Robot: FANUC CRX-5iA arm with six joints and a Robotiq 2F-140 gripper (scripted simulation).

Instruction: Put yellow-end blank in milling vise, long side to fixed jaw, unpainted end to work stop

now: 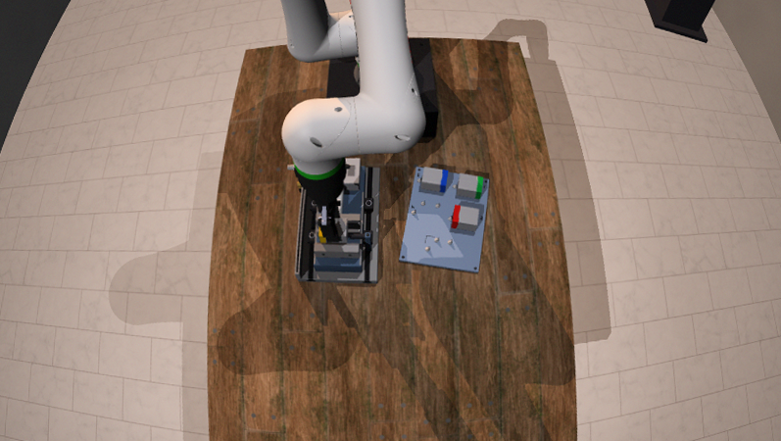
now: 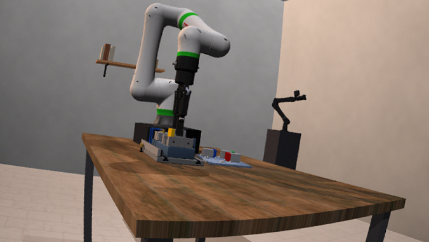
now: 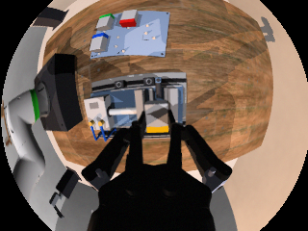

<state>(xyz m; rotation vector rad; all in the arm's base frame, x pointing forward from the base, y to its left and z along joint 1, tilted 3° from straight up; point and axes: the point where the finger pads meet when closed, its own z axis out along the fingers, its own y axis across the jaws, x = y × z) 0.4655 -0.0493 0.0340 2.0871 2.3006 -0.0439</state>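
Yellow-ended blank (image 1: 322, 234) sits inside the vise (image 1: 338, 228), at 9 o'clock from the blue plate (image 1: 440, 252) in your top view. Exterior view: gripper (image 2: 177, 129) points straight down over the vise (image 2: 171, 147). Wrist view: fingers clenched on the blank (image 3: 157, 122); three blanks (image 3: 129, 19) at 11 o'clock on the plate.

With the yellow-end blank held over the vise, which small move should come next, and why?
Probably lower it a little. The gripper, shut on the yellow-end blank, holds it between the vise jaws, and the exterior view shows its yellow end above the jaw tops.
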